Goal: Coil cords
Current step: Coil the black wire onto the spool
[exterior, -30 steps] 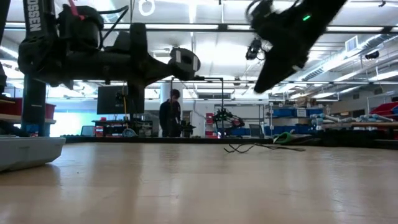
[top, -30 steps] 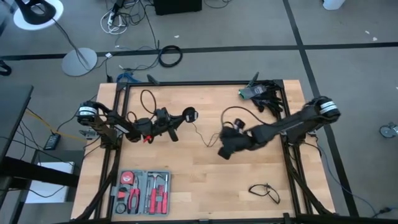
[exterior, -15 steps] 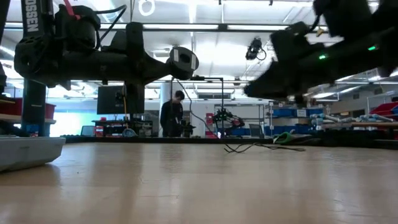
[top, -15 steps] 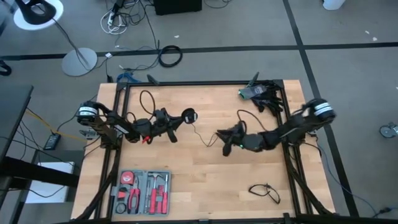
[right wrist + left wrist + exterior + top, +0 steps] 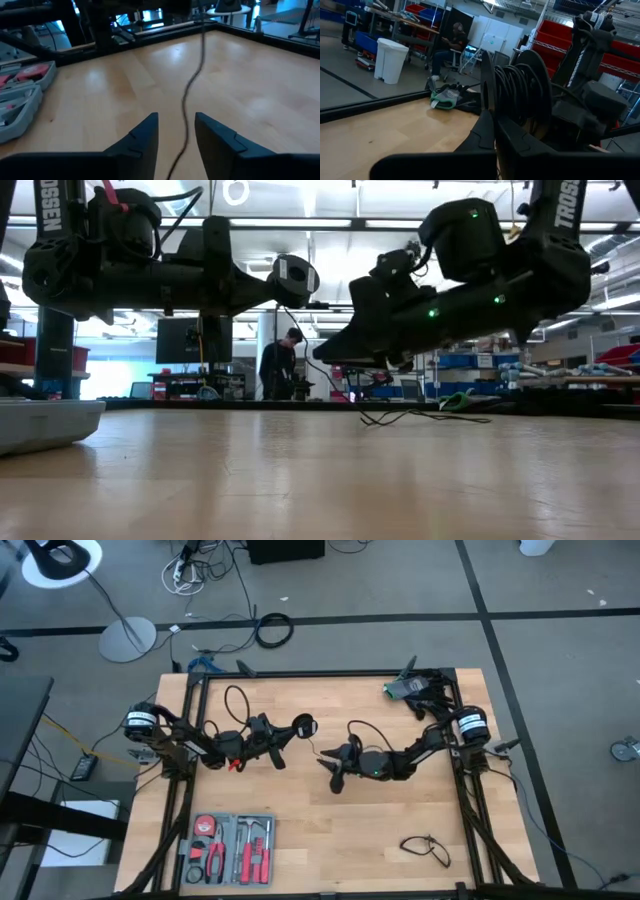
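Wooden table (image 5: 300,830), both arms low over its middle, cords between them.
Nearest, the right gripper (image 5: 176,131) hovers with fingers parted, the long cord (image 5: 192,82) running between them untouched. Beyond, the left gripper (image 5: 283,737) is clamped shut on that cord's coiled end, by its round disc (image 5: 308,725). A person (image 5: 281,364) stands far behind.

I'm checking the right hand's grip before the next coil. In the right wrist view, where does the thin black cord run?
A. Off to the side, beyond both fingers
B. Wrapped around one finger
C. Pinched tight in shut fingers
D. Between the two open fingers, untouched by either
D: in the right wrist view the cord passes through the gap of the right hand, whose fingers stand apart and clear of it.
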Available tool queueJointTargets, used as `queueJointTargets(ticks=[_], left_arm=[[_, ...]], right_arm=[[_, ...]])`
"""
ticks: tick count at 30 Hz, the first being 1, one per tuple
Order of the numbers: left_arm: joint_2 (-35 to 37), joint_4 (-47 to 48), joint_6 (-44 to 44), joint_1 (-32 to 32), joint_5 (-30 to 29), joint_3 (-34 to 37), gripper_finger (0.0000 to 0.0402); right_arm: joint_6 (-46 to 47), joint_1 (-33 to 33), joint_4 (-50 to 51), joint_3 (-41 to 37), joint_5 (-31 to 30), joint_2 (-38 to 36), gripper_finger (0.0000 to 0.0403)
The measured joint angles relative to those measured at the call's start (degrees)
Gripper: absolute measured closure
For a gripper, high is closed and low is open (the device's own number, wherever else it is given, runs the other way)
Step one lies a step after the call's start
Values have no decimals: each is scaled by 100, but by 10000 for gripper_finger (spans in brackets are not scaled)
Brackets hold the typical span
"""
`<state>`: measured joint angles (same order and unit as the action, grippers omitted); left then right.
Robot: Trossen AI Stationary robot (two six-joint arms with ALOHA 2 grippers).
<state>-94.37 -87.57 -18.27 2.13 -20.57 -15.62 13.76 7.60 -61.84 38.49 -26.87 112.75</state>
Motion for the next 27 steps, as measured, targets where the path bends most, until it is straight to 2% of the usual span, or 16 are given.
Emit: queueJointTargets(ticks=[5,12,17,22,27], left_arm=[[0,6,6,0,1,0,402],[0,-3,16,0,1,-2,402],[0,-13,16,0,11,-2,402],[0,-13,19,0,40,-2,402],[0,-11,19,0,75,-2,402]], right_arm=[[-18,-1,69,121,13,54,256],[222,-103,1220,410,11,56,264],[314,-133,1303,461,7,35,305],[304,-98,1316,456,-1,-86,385],[389,-83,2134,452,-367,-370,398]])
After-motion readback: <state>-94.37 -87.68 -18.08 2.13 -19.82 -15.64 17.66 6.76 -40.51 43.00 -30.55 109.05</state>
